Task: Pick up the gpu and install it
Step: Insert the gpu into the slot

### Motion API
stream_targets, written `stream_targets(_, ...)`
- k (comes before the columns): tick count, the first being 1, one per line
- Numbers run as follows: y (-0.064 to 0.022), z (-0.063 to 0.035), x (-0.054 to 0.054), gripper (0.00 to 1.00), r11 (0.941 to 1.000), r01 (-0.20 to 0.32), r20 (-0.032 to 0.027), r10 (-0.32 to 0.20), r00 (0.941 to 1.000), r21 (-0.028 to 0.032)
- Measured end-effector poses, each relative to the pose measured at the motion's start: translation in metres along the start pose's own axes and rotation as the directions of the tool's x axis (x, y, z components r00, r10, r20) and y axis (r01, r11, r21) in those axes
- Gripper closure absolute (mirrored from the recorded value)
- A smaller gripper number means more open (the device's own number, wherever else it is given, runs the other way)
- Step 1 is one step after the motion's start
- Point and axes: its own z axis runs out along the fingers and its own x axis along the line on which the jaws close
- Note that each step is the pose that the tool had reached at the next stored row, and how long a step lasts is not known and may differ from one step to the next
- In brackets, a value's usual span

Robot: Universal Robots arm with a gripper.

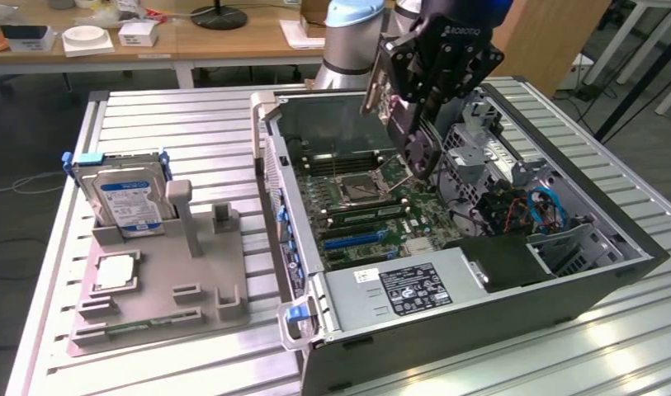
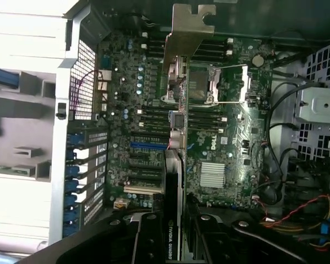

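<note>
The exterior view looks down at a slant from above the bench's (image 1: pixel 181 124) near edge, far enough back for the whole computer case (image 1: pixel 479 338). My wrist view peers close past my gripper (image 2: pixel 179 231) straight onto the motherboard (image 2: pixel 225 137), which both views share.

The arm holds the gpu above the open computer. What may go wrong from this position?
1. The gpu hangs from the jaws near the processor socket; lowering it here might strike the socket or the memory slots.
2. The jaws grip the thin card at the end away from its bracket, so it may tilt or slip.
3. Loose cables lie beside the motherboard and may snag the card.
</note>
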Motion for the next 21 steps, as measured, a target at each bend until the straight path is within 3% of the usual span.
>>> stream_targets(12,-0.0005,0.0015,-0.0077,0.74,0.9967,0.081,-0.0019,-0.080,0.9968,0.0041)
stream_targets(21,-0.0005,0.0019,-0.0082,0.74,0.9852,0.171,-0.0045,-0.171,0.9852,0.0088)
